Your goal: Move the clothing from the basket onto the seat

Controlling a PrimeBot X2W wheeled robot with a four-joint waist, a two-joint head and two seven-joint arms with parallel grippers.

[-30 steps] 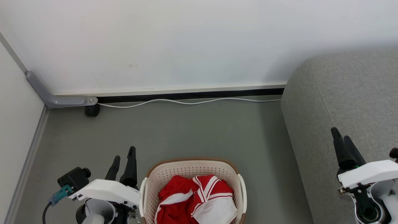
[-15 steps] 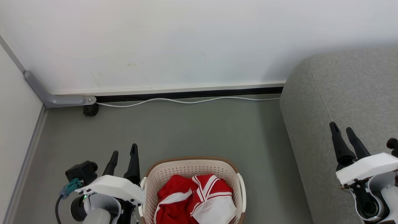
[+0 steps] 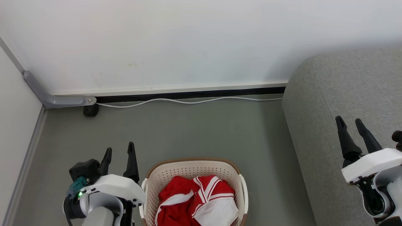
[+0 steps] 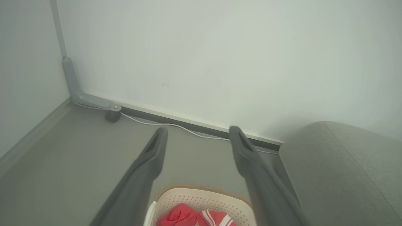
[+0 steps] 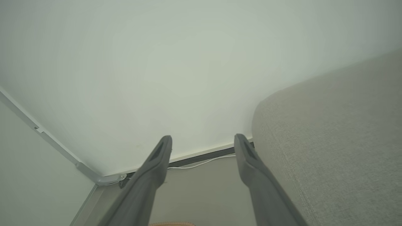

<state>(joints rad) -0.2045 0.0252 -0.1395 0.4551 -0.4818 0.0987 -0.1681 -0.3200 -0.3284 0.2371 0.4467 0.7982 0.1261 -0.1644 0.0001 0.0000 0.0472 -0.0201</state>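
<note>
- A grey floor (image 3: 194,131) meets a white wall (image 3: 188,44) at a dark skirting line. A side wall closes the corner on the left.
- The clothing (image 3: 194,201) lies bunched inside the basket (image 3: 191,160), red fabric with white stripes and a white panel toward the right. It fills most of the basket's floor and sits below the brown rim.
- The basket stands on the floor at the bottom middle of the head view, cut off by the lower edge. Its perforated cream wall and two side handles are in view.
- The left gripper (image 3: 119,147) is just beside the basket's left handle, above the floor. Its two dark fingers are spread apart with nothing between them. In the left wrist view the basket's far rim and a bit of red cloth show low between the fingers.
- The seat (image 3: 345,88) rises at the right, grey and rounded, well apart from the basket with bare floor between.
- The right gripper (image 3: 348,120) hangs over the seat's near edge, fingers parted and empty, pointing toward the wall.
- A white cable (image 3: 188,101) runs along the base of the wall from the seat to a small black foot (image 3: 91,110) under a grey bracket (image 3: 53,99) in the corner.
</note>
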